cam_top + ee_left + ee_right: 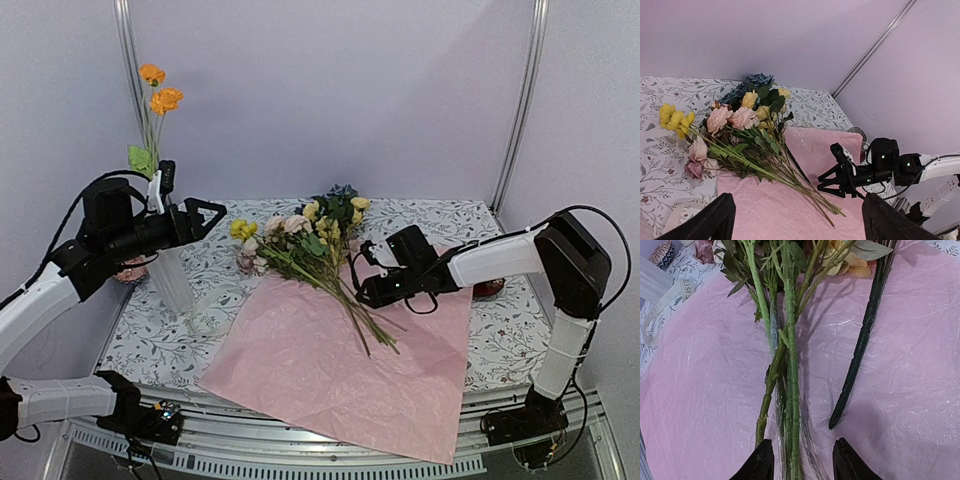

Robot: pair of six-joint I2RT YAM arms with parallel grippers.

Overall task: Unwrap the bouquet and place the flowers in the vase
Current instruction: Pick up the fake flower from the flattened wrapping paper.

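Two orange flowers (160, 92) stand in the vase (172, 282). Left tool (212, 220) is wide apart; right tool (802, 462) stands apart around the stems (790, 365).

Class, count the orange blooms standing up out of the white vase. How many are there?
2. One orange bloom is highest; the second bloom sits just below and right of it, both above the vase. Lower ones may be hidden behind the left arm.
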